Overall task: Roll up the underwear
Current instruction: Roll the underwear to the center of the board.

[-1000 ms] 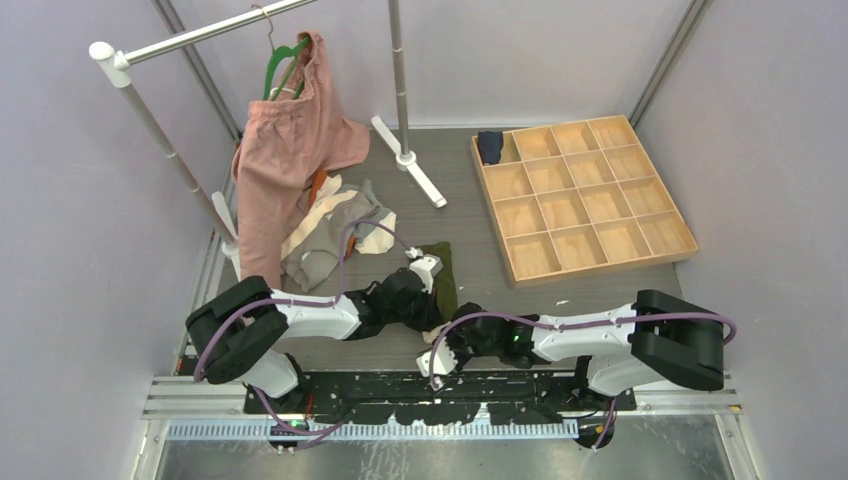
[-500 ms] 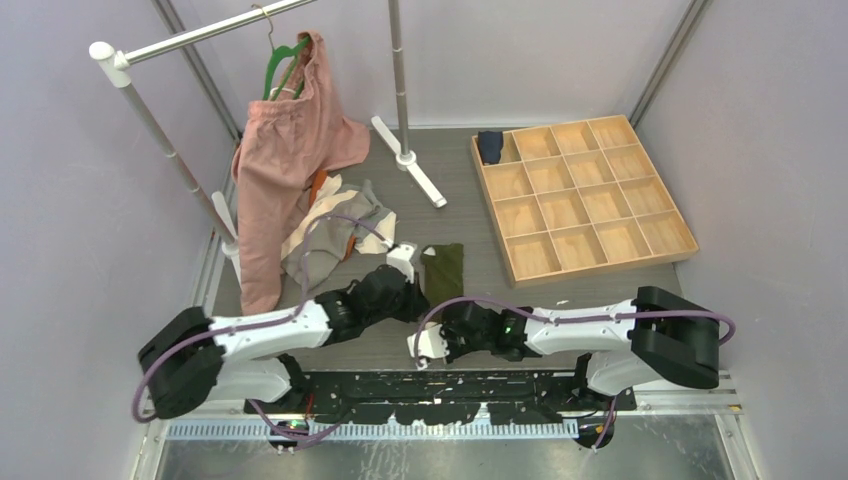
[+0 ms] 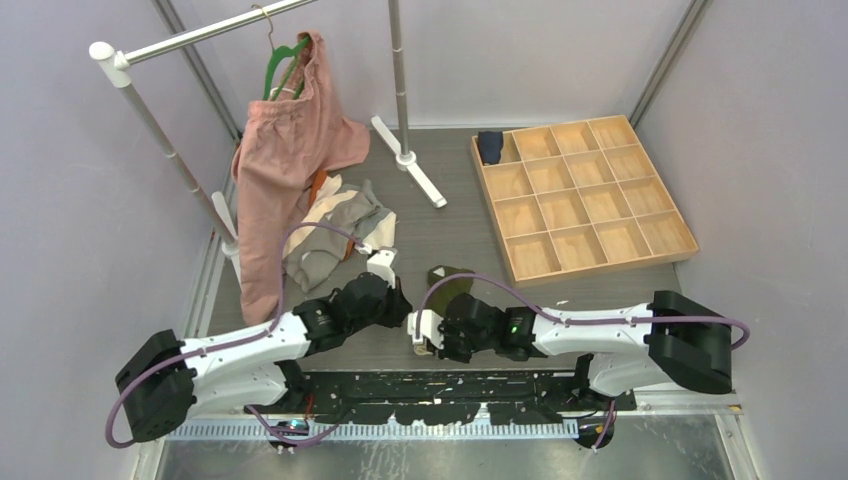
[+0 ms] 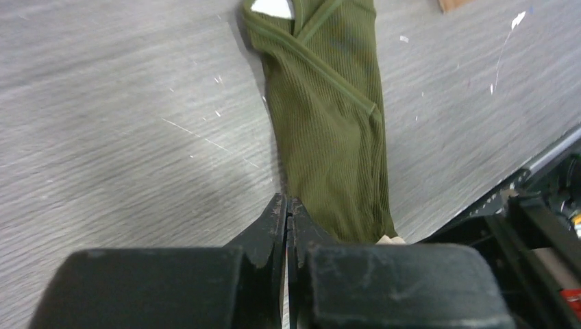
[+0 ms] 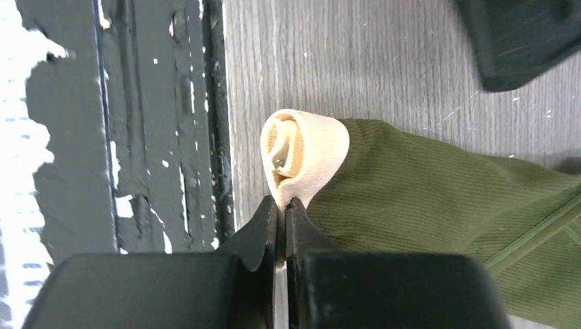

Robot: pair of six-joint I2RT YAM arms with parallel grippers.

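At the tips of the right claw (image 5: 281,205), clenched on the curled waistband (image 5: 301,147) of the olive underwear (image 5: 425,185), rolling looks barely begun; next it must turn onward, with the left claw (image 4: 286,209) clenched empty.

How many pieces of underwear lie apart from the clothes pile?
2. An olive green pair lies on the table near its front edge; a dark pair sits in the far left corner compartment of the wooden tray. The pile may hide more.
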